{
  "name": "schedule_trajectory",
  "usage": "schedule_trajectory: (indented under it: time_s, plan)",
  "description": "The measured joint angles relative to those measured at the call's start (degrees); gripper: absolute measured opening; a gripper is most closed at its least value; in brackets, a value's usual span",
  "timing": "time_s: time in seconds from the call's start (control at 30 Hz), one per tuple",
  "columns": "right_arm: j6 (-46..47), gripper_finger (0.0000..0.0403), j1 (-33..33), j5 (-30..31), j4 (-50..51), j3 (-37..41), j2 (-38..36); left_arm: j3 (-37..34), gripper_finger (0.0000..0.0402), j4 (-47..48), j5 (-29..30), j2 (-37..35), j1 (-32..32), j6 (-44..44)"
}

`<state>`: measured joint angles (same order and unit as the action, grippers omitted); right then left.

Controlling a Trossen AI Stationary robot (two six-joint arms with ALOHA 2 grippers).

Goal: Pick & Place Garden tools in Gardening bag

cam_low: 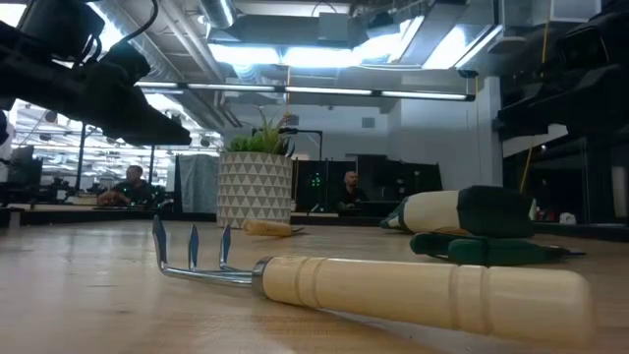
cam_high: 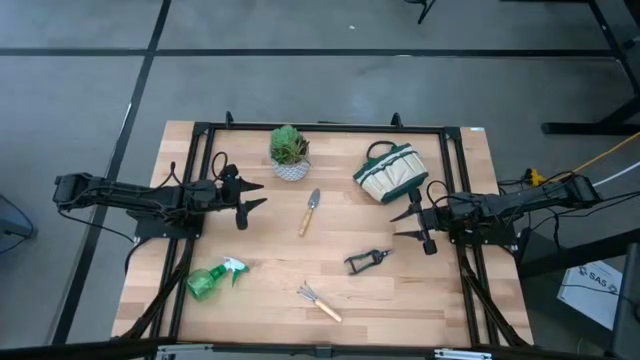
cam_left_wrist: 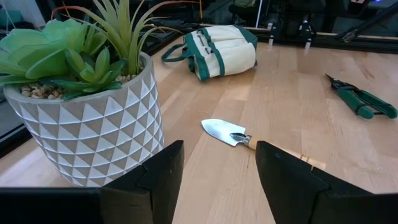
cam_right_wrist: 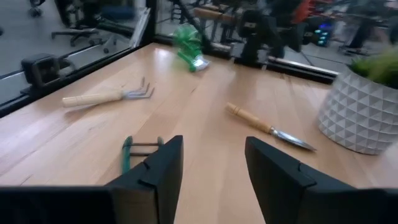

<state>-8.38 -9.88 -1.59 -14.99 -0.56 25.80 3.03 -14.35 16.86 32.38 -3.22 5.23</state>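
Note:
The trowel (cam_high: 310, 211) lies flat at the table's middle, the pruning shears (cam_high: 367, 260) right of centre, the mini rake (cam_high: 319, 301) near the front edge, and the green spray bottle (cam_high: 214, 278) on its side at the front left. The cream gardening bag (cam_high: 391, 172) lies on its side at the far right. My left gripper (cam_high: 253, 194) is open and empty at the left, above the table. My right gripper (cam_high: 406, 224) is open and empty at the right, near the bag. The trowel (cam_left_wrist: 231, 133), the bag (cam_left_wrist: 219, 50) and the shears (cam_left_wrist: 360, 99) show in the left wrist view.
A potted green plant in a white patterned pot (cam_high: 289, 152) stands at the far middle of the table, close to my left gripper's path in the left wrist view (cam_left_wrist: 87, 118). A black frame (cam_high: 320, 128) runs around the table's edges. People sit in the room beyond.

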Motion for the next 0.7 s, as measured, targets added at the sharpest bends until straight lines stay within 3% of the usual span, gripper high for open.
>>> schedule_trajectory:
  time_s: [0.37, 0.7]
  plan:
    - [8.02, 0.0176, 0.04, 1.22, -6.96, -0.02, 0.00, 0.01, 0.0196, 0.00, 0.00, 0.02, 0.00, -0.02]
    - [8.13, 0.0176, 0.04, -12.35, -14.52, -0.02, 0.00, 0.00, 0.0196, 0.00, 0.00, 0.00, 0.00, -0.01]
